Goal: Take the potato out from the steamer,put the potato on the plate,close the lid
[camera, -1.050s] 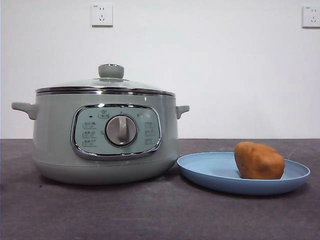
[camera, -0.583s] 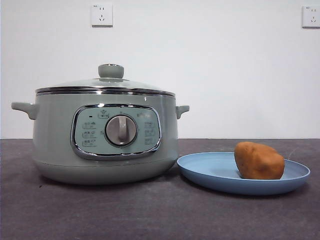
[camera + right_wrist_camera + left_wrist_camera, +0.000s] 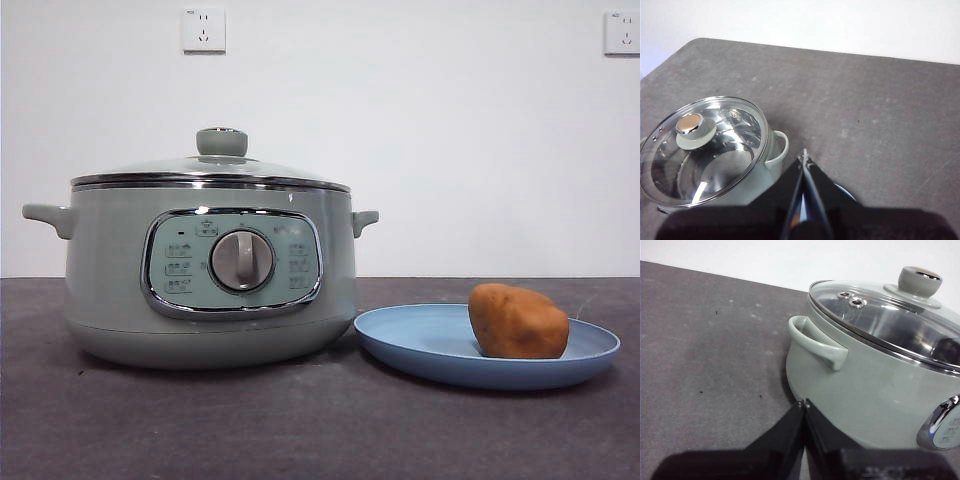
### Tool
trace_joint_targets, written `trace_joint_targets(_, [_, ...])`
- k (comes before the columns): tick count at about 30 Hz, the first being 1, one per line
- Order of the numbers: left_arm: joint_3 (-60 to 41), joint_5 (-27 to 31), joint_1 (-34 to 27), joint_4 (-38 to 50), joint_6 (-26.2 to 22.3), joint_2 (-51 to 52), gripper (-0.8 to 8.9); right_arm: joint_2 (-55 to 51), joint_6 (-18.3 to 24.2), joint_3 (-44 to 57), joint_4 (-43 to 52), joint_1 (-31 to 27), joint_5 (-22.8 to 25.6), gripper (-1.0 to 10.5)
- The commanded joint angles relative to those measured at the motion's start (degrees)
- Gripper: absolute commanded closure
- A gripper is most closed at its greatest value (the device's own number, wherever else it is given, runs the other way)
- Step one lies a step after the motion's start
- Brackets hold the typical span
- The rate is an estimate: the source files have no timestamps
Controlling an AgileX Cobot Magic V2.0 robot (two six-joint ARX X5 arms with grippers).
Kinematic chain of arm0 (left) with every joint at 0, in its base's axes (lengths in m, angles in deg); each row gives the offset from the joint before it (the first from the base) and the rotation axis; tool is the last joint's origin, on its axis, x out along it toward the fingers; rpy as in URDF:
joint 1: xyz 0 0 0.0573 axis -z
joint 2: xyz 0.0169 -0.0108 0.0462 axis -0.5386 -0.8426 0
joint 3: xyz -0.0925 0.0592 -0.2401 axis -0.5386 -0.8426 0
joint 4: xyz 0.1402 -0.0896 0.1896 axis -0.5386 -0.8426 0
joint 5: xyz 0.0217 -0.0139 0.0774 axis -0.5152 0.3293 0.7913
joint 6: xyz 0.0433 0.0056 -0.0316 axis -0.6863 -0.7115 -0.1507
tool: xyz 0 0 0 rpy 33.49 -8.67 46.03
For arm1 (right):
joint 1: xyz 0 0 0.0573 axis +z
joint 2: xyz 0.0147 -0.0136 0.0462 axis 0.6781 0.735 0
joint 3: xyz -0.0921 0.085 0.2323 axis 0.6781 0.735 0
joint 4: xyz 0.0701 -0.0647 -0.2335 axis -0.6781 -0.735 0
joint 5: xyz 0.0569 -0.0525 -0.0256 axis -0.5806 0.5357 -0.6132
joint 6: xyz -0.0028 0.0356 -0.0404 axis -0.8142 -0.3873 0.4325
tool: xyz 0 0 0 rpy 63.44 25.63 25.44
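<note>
At the left of the front view stands the big round sage-green electric steamer point(image 3: 210, 270), chrome-rimmed, with a dial in its front panel. Its clear glass lid point(image 3: 210, 170), steel-edged with a pale green knob, sits level on the rim all the way round, so the pot looks properly closed. To the right, with its near rim just beside the pot's base, lies the wide, shallow light-blue plate point(image 3: 420, 345). The lumpy orange-brown potato point(image 3: 518, 321) rests on the plate's right half, well apart from the steamer.

From where things lie, I'd judge the job done, so the risks are small ones. The potato sits close to the plate's right rim, and a knock to the plate or table could roll it off. An arm swinging low past the knob could also shift the lid.

Neither arm shows in the front view. The left gripper point(image 3: 803, 405) hangs low beside the steamer's side handle, near the table, its two black jaws pressed together and holding nothing. The right gripper point(image 3: 804, 160) is up high, looking down on the lid and the dark grey table point(image 3: 865, 90), its jaws likewise together and empty. A sliver of blue shows beneath them, probably the plate, though too little is visible to be sure.
</note>
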Motion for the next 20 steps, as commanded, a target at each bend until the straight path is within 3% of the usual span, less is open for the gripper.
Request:
trace_joint_targets(1, [-0.74,0.22,-0.09,0.07,0.22,0.11,8.17,-0.07,-0.48,0.04,0.09,0.02,0.2,9.5])
trace_joint_targets(16, [-0.74,0.22,-0.09,0.07,0.22,0.11,8.17,-0.07,-0.48,0.04,0.09,0.02,0.2,9.5])
trace_joint_targets(20, [-0.74,0.22,-0.09,0.07,0.22,0.11,8.17,-0.09,3.39,0.04,-1.14,0.02,0.33,9.5])
